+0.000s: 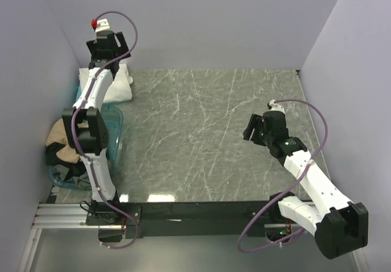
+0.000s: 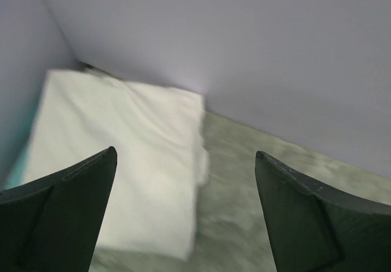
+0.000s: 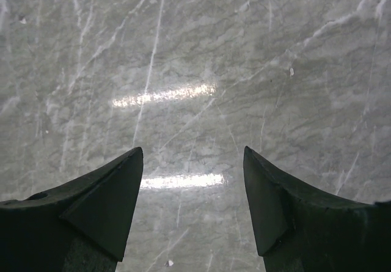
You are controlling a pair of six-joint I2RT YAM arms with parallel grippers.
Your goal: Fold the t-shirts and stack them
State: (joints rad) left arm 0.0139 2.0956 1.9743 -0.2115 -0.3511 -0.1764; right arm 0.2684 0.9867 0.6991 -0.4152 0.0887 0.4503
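A folded white t-shirt (image 1: 120, 84) lies at the table's far left corner, with a teal edge under it (image 1: 81, 79); it also shows in the left wrist view (image 2: 128, 162). My left gripper (image 1: 105, 44) hangs open and empty above it, near the back wall; its fingers (image 2: 61, 205) frame the shirt's right edge. A tan t-shirt (image 1: 61, 139) lies crumpled in the bin at the left. My right gripper (image 1: 259, 128) is open and empty over bare marble at the right (image 3: 192, 156).
A clear blue-tinted plastic bin (image 1: 113, 131) stands on the table's left end, partly behind the left arm. Walls close in the back and both sides. The grey marble tabletop (image 1: 201, 131) stretches between the arms.
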